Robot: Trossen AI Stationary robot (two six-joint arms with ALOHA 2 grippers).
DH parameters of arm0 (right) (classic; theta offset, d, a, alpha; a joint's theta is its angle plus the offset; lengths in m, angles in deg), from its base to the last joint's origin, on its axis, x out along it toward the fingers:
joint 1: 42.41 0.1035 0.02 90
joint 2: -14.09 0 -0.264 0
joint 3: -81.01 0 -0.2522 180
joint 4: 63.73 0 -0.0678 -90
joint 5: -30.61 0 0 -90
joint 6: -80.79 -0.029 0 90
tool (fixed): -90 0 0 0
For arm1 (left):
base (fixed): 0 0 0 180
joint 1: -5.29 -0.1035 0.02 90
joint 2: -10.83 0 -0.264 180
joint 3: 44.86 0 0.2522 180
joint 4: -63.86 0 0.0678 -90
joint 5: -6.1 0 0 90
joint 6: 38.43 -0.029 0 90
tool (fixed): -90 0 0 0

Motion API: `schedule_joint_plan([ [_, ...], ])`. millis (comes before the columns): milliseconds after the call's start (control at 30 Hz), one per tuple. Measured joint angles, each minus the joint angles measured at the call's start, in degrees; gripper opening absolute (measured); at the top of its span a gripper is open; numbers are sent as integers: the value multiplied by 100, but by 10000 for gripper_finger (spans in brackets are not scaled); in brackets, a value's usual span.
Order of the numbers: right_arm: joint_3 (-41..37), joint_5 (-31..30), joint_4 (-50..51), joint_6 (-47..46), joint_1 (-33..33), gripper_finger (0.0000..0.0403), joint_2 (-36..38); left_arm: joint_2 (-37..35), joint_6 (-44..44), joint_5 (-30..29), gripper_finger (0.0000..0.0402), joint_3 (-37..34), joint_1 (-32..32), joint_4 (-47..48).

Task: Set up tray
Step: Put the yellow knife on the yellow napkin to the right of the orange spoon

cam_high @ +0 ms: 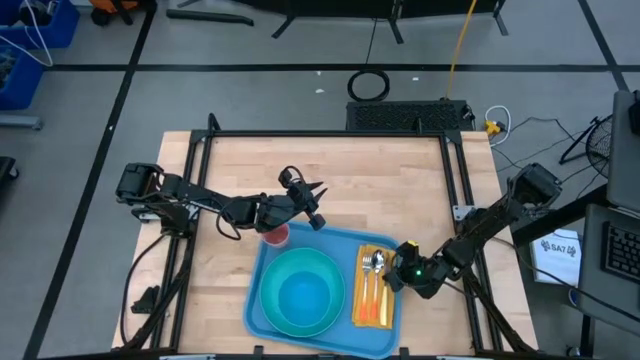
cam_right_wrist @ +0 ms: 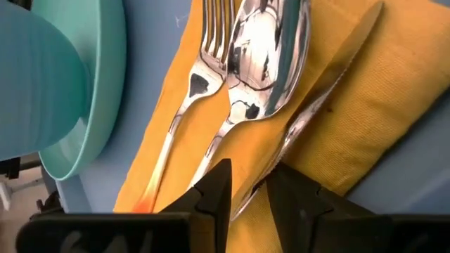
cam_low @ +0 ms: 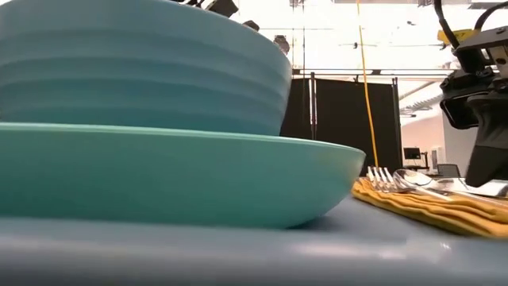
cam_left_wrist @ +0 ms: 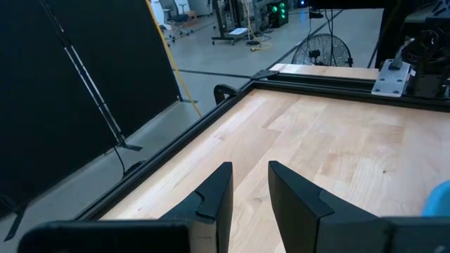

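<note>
The blue tray lies at the table's near edge and holds a teal bowl stacked on a teal plate. On the tray's right part a yellow napkin carries a fork, a spoon and a knife. My right gripper hangs slanted over the napkin's right side, part open around the knife. A pink cup stands by the tray's far left corner. Just beyond it my left gripper hovers over bare wood, open, with nothing between its fingers. My right gripper has the knife between its two fingers at the handle side of the blade. It comes slanting down from the table's right, the fingers astride the knife. The knife lies flat along the napkin next to the spoon. The fingers hide the exact place of touch.
Black frame rails run round the wooden table. Bare wood spreads over the far half beyond the tray. A coiled cable and a yellow cord lie on the floor behind the table.
</note>
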Motion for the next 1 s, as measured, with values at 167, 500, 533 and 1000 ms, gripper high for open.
schedule_joint_plan([
  [167,-21,490,195,151,-140,84,372,0,-10,-1,97,0,4,4],
  [500,-19,523,617,345,-277,7,815,2,-24,-16,97,0,2,106],
  [533,-19,626,670,345,-286,5,831,4,-24,-16,97,0,0,111],
  [1000,-19,806,854,18,-289,25,833,4,-26,-18,97,0,0,120],
])
